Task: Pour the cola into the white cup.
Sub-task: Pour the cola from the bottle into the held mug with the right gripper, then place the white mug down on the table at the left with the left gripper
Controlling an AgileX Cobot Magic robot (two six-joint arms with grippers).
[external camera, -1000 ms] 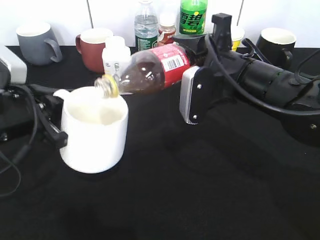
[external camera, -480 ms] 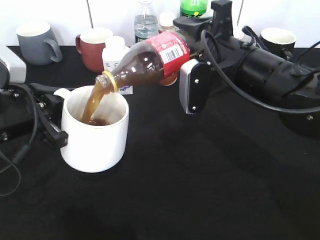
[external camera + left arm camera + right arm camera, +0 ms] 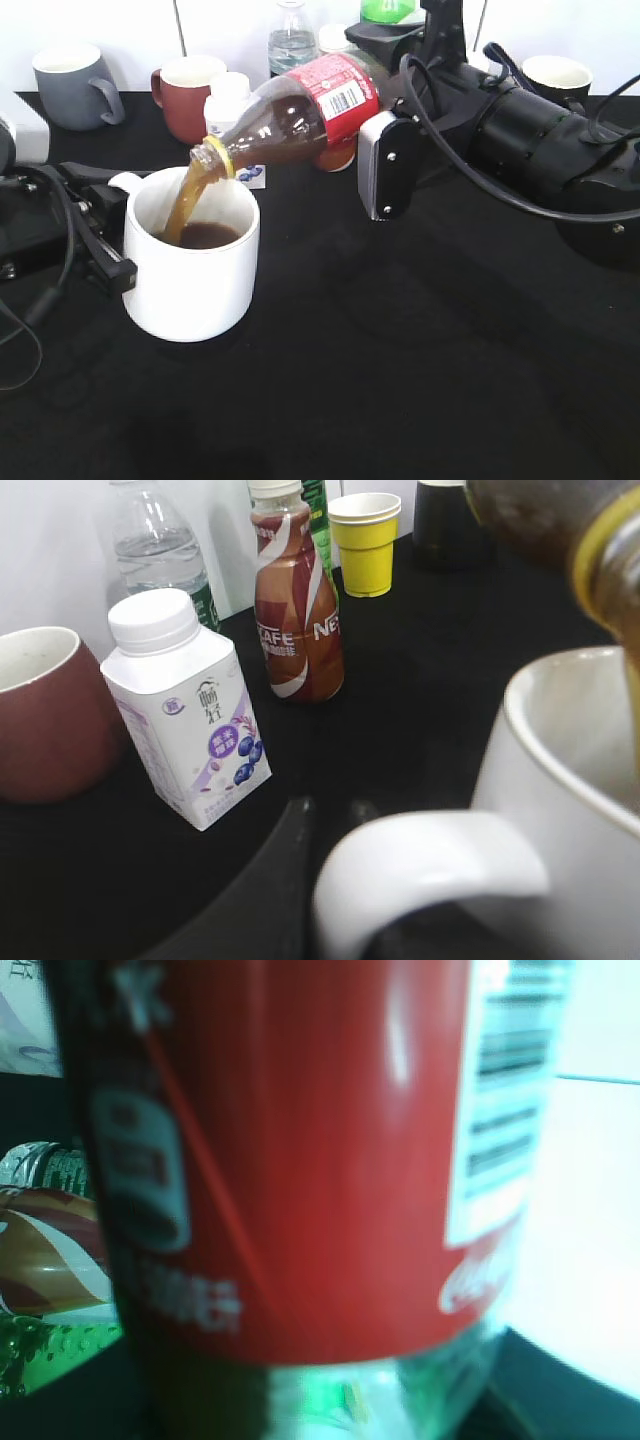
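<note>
Brown cola streams from the tilted bottle (image 3: 300, 118) into the white cup (image 3: 192, 255) held above the black table (image 3: 400, 380). The right gripper (image 3: 395, 120) has its jaws closed on the bottle's base end, its mouth just above the cup's rim. The left gripper (image 3: 95, 235) sits at the cup's handle, one finger (image 3: 270, 890) beside it; those jaws clamp it. Compared with a second ago, the bottle is tipped further, liquid now flows, and the cup holds a dark pool.
</note>
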